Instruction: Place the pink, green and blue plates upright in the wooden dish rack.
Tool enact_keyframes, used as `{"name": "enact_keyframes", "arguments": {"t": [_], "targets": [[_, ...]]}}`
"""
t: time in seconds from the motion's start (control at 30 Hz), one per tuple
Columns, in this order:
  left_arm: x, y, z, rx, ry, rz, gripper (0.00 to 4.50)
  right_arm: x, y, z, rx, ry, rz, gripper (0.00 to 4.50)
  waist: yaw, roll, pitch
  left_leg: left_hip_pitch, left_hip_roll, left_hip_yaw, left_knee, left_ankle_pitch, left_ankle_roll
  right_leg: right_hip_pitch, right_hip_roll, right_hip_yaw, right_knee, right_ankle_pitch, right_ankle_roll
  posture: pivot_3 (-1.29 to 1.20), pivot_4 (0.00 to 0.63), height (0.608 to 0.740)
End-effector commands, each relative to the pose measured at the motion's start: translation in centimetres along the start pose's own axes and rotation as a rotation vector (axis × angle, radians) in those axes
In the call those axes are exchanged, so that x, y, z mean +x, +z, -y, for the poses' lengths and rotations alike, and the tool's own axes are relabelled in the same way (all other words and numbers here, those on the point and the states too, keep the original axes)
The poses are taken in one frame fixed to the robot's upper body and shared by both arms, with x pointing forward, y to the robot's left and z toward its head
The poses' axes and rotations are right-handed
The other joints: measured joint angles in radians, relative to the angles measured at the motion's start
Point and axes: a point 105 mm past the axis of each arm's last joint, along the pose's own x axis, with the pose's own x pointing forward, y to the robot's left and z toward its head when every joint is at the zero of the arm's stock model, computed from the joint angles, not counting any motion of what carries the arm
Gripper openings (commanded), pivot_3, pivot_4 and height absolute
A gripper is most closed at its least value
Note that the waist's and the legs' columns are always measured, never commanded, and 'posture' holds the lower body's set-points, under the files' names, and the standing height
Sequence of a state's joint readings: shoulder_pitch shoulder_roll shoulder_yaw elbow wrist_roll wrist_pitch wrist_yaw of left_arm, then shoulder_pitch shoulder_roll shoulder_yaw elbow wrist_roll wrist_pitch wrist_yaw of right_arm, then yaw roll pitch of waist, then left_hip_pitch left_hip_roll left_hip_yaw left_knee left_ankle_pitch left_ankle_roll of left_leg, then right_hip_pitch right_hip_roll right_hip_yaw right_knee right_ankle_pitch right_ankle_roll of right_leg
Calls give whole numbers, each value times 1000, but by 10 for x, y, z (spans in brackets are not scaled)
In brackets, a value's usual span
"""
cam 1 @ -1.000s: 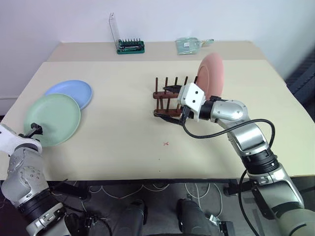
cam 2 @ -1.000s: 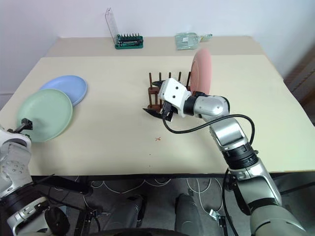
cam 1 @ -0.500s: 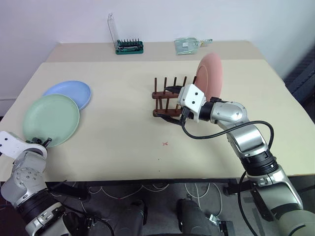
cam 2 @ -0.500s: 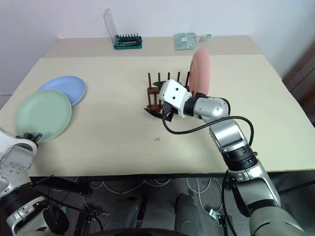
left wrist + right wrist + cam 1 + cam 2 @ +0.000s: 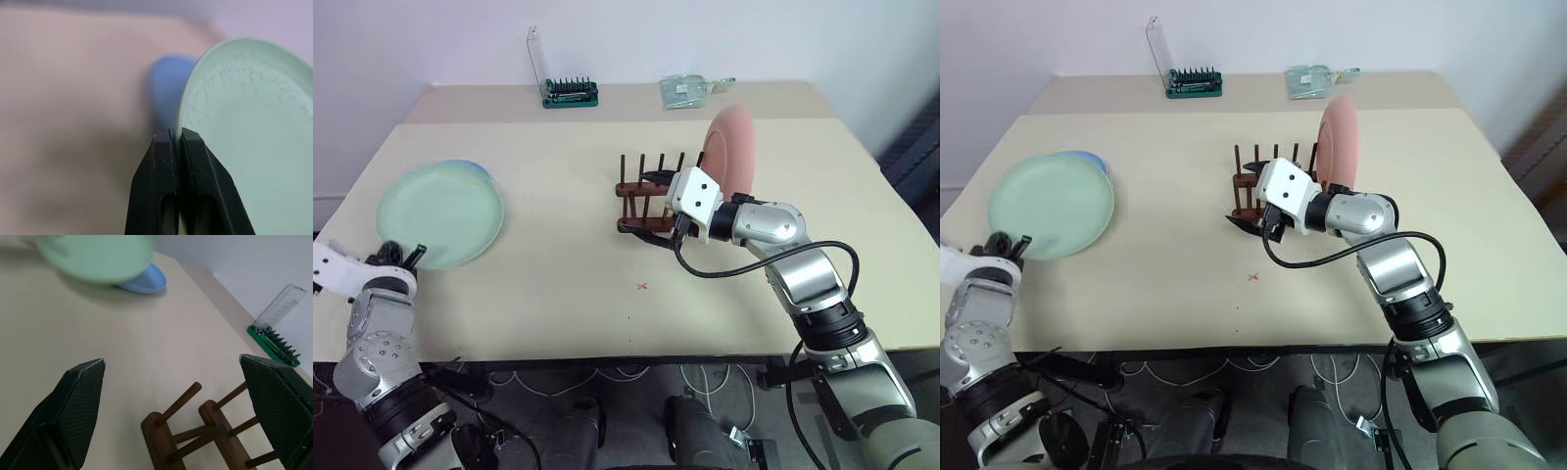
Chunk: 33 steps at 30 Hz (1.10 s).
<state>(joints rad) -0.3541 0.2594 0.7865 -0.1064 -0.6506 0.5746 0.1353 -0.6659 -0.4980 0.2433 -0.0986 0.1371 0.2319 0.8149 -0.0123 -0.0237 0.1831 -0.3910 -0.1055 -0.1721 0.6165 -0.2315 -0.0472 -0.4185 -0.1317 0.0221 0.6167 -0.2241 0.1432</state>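
The mint green plate (image 5: 440, 213) is lifted off the table and tilted, its face toward me. My left gripper (image 5: 396, 257) is shut on its near rim, and the left wrist view shows both fingers (image 5: 164, 161) pinching the green plate's (image 5: 249, 127) edge. The blue plate (image 5: 1092, 159) lies flat behind it, mostly hidden. The pink plate (image 5: 732, 152) stands upright at the right end of the wooden dish rack (image 5: 646, 191). My right gripper (image 5: 649, 206) is open, its fingers spread on either side of the rack's left end (image 5: 195, 431).
A green tool holder with a clear panel (image 5: 570, 91) and a clear packet (image 5: 690, 90) sit at the table's far edge. A small red mark (image 5: 644, 286) is on the tabletop in front of the rack. Open tabletop lies between the plates and the rack.
My left gripper has shut on the green plate's near rim and raised it, tilting it up and to the right so it now covers most of the blue plate. The right arm stayed still.
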Motion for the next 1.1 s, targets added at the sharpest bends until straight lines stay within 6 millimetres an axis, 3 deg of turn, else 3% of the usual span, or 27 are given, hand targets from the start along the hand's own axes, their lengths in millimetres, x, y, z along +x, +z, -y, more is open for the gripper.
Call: {"name": "enact_keyframes", "arguments": {"t": [0.03, 0.07, 0.2, 0.43, 0.7, 0.87, 0.97, 1.1], "targets": [[1, 39, 54, 67, -164, 137, 52, -2, 26, 7, -65, -8, 84, 4500, 0, 0, 0, 0, 0, 0, 0, 0, 0, 0, 0, 0, 0, 0, 0, 0, 150, 740], [2, 40, 63, 94, -178, 140, 52, -1, 26, 8, -69, -16, 84, 4500, 0, 0, 0, 0, 0, 0, 0, 0, 0, 0, 0, 0, 0, 0, 0, 0, 150, 740], [4, 39, 143, 273, -325, 160, 52, 9, 37, 17, -224, -77, 95, 4500, 0, 0, 0, 0, 0, 1, 0, 0, 0, 0, 0, 0, -1, 0, 0, 0, 150, 740], [-10, 30, 213, 294, -463, 113, 52, 33, 39, 24, -465, -129, 71, 4500, -12, 0, 0, 0, 0, 1, -1, 2, -4, -1, 0, 1, -1, 0, 0, 0, 150, 740], [-36, 18, 264, 321, -607, 45, 52, 54, 27, 30, -595, -148, 8, 4500, -7, -1, 1, -1, 0, 1, -1, 3, -5, -3, 0, 1, 0, 0, 0, 0, 150, 740], [-43, 16, 270, 315, -633, 27, 52, 56, 22, 36, -651, -182, -15, 4500, -9, 0, 1, -1, 0, 2, -1, 3, -5, -3, 0, 1, 0, 0, 0, 0, 150, 740], [-47, 13, 273, 324, -658, 12, 0, 57, 21, 39, -658, -201, -16, 3637, -10, 0, 1, -1, 0, 2, -1, 3, -5, -3, 1, 1, 0, 0, 0, 0, 150, 740], [-47, 11, 272, 326, -655, 2, 0, 57, 22, 46, -686, -241, -27, 1650, -9, 0, 1, -1, 0, 2, -1, 4, -6, -3, 1, 1, 0, 0, 0, 0, 150, 740]]}}
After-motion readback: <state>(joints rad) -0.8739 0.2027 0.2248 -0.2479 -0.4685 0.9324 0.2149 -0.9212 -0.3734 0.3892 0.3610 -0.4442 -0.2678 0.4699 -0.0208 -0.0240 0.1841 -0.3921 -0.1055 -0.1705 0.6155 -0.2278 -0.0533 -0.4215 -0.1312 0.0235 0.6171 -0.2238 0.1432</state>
